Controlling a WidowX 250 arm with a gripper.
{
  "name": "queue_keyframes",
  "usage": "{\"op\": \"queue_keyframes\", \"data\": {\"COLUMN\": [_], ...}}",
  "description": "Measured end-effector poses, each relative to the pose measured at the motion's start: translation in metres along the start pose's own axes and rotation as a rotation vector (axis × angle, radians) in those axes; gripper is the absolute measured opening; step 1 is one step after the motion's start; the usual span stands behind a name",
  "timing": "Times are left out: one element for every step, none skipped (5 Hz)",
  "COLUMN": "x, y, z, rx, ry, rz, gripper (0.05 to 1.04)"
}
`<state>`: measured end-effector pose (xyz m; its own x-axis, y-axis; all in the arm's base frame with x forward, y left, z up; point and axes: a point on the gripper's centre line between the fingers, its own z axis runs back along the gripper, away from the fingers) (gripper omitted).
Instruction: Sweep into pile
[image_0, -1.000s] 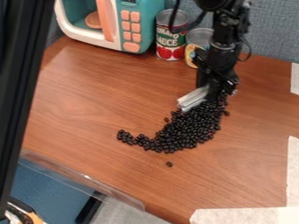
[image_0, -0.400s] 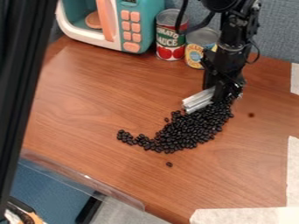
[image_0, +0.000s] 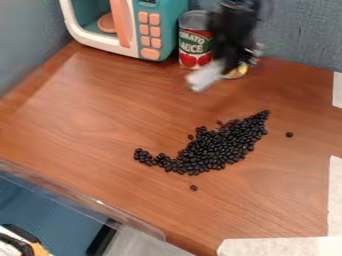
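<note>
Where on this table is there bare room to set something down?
The widest free patch lies between the toy microwave and the thin tail of the dark bean pile. Another lies between the pile and the pale tape at lower right. The back is crowded: microwave, tomato can and, in front, the gripper.

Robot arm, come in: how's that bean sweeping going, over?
Gripper near the cans, pale tool at its tip. Beans in one curved heap, strays beside it. Cans clear of the heap.
</note>
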<state>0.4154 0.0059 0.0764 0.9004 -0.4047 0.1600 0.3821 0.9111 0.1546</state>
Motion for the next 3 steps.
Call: {"op": "queue_keyframes", "data": {"x": [-0.048,-0.101,-0.148], "y": [0.023,0.027,0.033], "z": [0.001,-0.006,-0.003], "rx": [0.020,-0.001,0.011], "ry": [0.059,0.122,0.136], "rz": [0.111,0.212,0.303], "gripper": [0.364,0.364,0.364]}}
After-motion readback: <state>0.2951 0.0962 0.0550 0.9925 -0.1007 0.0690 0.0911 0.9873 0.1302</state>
